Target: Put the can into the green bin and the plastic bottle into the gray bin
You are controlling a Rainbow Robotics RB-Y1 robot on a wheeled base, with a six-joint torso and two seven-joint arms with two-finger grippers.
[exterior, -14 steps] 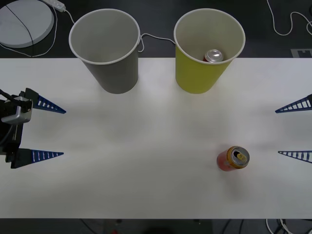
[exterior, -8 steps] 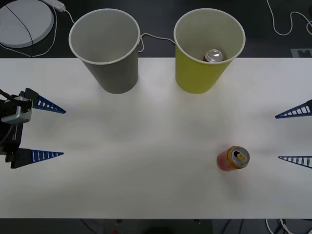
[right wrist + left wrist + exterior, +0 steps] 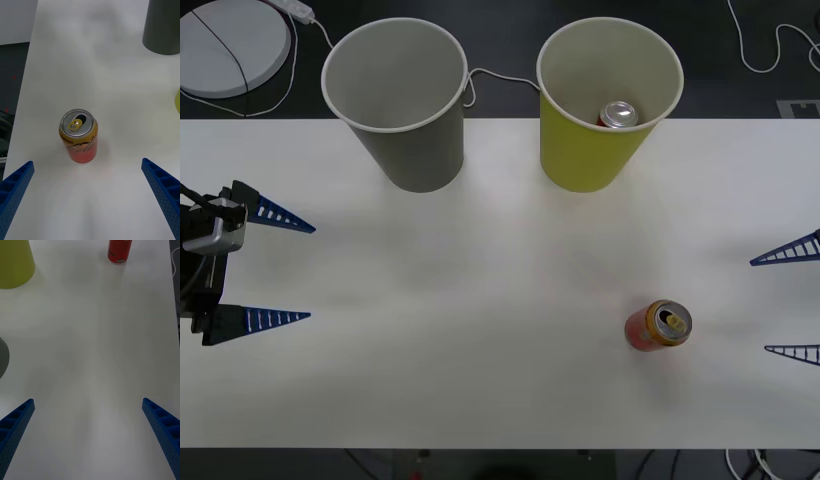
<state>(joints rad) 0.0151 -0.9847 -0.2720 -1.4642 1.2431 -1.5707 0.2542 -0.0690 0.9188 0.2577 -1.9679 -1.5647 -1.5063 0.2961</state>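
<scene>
Here you had the can (image 3: 658, 325) upright on the table (image 3: 480, 300), well short of the green bin (image 3: 608, 100). The right tool (image 3: 790, 302) sat beside it, fingers spread and empty. Your next move called for closing in to grasp.

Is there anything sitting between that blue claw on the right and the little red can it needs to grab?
Nothing visible. The right tool is open at the table's right edge, and only bare tabletop lies between it and the upright can. The stretch from the can to the green bin also looks clear.
</scene>
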